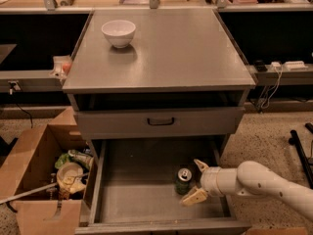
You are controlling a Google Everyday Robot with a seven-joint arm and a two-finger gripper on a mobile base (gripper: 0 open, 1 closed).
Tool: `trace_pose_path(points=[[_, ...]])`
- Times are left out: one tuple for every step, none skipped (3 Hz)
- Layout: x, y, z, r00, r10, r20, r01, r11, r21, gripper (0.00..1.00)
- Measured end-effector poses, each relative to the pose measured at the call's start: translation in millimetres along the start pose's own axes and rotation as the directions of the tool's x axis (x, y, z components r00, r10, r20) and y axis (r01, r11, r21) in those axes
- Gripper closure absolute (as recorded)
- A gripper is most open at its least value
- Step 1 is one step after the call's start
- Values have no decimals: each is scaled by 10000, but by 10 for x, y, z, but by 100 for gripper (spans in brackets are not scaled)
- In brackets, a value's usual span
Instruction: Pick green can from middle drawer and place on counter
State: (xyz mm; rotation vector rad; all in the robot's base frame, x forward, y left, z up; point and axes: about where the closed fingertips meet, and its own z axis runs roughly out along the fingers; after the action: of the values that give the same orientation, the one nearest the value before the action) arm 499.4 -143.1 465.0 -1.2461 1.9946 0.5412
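Here your end effector (190, 183) hung released just beside the green can (183, 179) standing in the middle drawer (132, 190); you were apparently mid-reach, so next you needed to close on it, then lift to the desk (166, 53).

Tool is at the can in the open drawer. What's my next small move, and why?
Probably ease the tool a little toward the green can so its open fingers straddle it. They stand just beside the upright can on the middle drawer floor, not yet fully around it.

Dim overhead light; jaws low in shadowy drawer (142, 190).
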Motion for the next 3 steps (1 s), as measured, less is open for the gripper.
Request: trace_pose_path(points=[[34, -44, 135, 9999, 103, 59, -103, 9999, 55, 0], [149, -116, 257, 9990, 423, 174, -427, 9988, 246, 0], [290, -213, 351, 9951, 906, 390, -926, 9943, 527, 0]])
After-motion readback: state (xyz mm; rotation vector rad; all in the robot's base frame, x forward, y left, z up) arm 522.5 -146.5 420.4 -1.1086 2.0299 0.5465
